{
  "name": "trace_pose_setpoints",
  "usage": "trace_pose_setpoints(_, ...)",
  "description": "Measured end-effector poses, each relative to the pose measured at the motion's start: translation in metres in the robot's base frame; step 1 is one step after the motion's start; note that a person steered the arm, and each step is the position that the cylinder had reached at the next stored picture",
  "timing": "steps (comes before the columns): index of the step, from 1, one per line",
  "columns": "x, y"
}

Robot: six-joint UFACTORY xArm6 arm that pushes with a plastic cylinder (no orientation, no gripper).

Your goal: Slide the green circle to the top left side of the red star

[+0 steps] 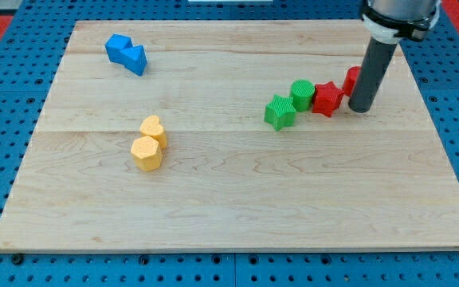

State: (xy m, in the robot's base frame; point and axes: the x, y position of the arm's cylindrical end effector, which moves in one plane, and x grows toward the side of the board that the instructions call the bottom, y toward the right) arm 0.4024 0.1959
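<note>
Far left on the tabletop (237,207) sit two blue blocks (127,54), then a yellow pair (149,144), both out of play. On to the cluster: green star (280,112), and touching it at its 1 o'clock, the green circle (301,94), with the red star (327,98) just beside at its 3 o'clock. Another red block (352,79) peeks from behind the rod. The tip (361,108) stands upright beyond the red star, at the circle's 3 o'clock. No fingers here, just a bare rod grasping nothing.
</note>
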Motion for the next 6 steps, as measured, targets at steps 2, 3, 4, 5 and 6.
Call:
trace_pose_setpoints(2,0.037,-0.08)
trace_pose_setpoints(3,0.0,-0.09)
trace_pose_setpoints(4,-0.036,-0.071)
trace_pose_setpoints(5,-0.036,-0.084)
trace_pose_setpoints(6,-0.025,-0.104)
